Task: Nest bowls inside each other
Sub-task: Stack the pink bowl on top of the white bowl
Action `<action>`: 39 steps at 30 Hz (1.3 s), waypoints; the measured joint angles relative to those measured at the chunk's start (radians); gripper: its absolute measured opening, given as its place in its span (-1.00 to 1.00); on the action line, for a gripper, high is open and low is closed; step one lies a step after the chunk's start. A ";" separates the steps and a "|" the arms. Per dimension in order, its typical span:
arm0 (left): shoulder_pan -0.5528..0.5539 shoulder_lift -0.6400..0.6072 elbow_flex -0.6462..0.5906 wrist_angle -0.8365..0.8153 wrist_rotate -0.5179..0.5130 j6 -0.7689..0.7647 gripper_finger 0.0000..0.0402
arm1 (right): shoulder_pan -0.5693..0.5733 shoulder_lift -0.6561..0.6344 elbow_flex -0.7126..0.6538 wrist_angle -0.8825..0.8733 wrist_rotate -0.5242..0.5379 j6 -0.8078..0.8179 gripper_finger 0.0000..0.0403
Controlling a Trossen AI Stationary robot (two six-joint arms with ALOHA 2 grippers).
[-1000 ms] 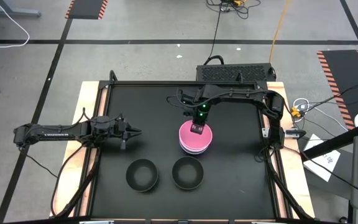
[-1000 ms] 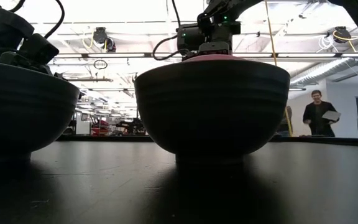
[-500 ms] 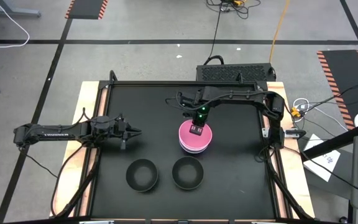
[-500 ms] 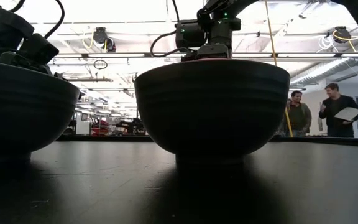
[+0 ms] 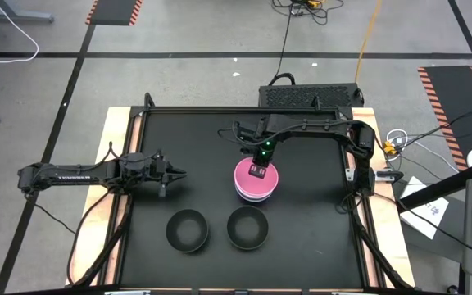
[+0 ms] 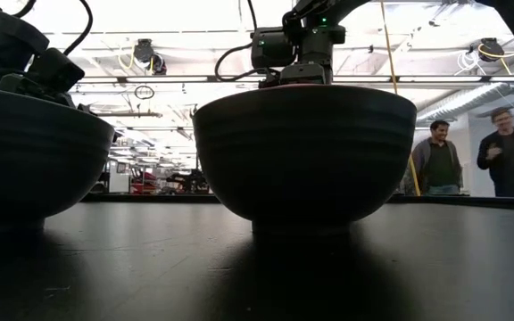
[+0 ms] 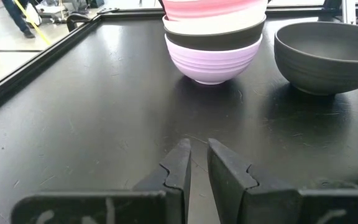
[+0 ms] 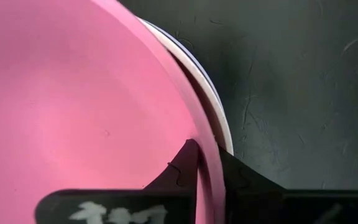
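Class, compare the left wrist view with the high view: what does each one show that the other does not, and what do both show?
Only the left wrist view shows the stack's layers from the side: lavender bowl at the bottom, then black, white and the pink bowl.

Only the high view shows both arms whole, the right gripper shut on the pink bowl's rim, and the table edge to edge.

Both show the stack, loose black bowls and the left gripper.
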 joint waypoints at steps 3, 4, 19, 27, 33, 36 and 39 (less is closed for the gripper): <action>0.000 0.000 0.000 0.000 0.001 0.000 -0.72 | 0.000 0.000 0.000 -0.001 -0.002 0.000 -0.98; 0.000 0.000 0.000 0.000 0.002 0.000 -0.72 | 0.000 0.000 0.000 -0.001 -0.002 0.000 -0.98; 0.000 0.000 0.000 0.000 0.006 0.000 -0.72 | 0.005 0.002 -0.002 -0.001 -0.030 0.001 -0.63; 0.000 0.000 0.000 0.000 0.006 0.000 -0.72 | 0.024 0.002 -0.002 0.019 -0.030 0.019 -0.43; 0.000 0.000 0.000 0.000 0.006 -0.001 -0.72 | 0.048 0.001 -0.001 0.036 -0.025 0.018 -0.34; 0.000 0.000 0.000 0.000 0.006 -0.001 -0.72 | 0.051 0.001 -0.001 0.042 -0.023 -0.001 -0.31; 0.000 0.000 0.000 0.000 0.006 -0.001 -0.72 | 0.051 0.001 -0.001 0.046 -0.024 -0.005 -0.27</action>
